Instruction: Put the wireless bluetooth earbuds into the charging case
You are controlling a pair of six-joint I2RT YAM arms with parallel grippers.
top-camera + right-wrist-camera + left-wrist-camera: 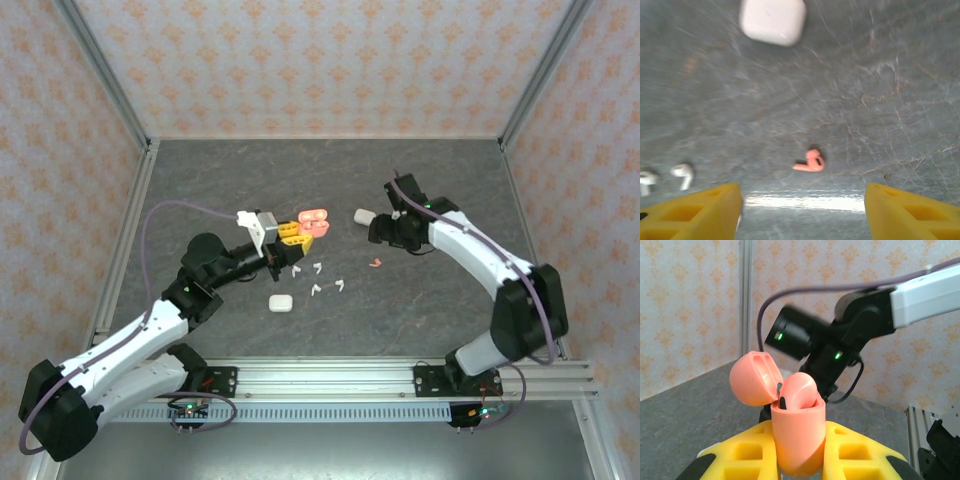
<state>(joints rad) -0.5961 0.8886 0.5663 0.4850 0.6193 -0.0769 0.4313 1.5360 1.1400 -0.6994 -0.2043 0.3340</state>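
My left gripper (799,460) is shut on an open coral charging case (797,432), holding it upright above the table. Its lid (752,379) is flipped back to the left. One coral earbud (799,390) sits in the case. In the top view this case (313,220) hangs at the left gripper (296,237), left of centre. My right gripper (802,215) is open above the table, with a loose coral earbud (810,161) lying between and ahead of its yellow fingers (695,212). That earbud (376,263) lies just below the right gripper (384,234).
A shut white case (772,20) lies beyond the coral earbud, beside the right gripper (364,216). Another white case (280,302) lies nearer the front. Several white earbuds (318,268) are scattered between them, two of them at the left (684,174).
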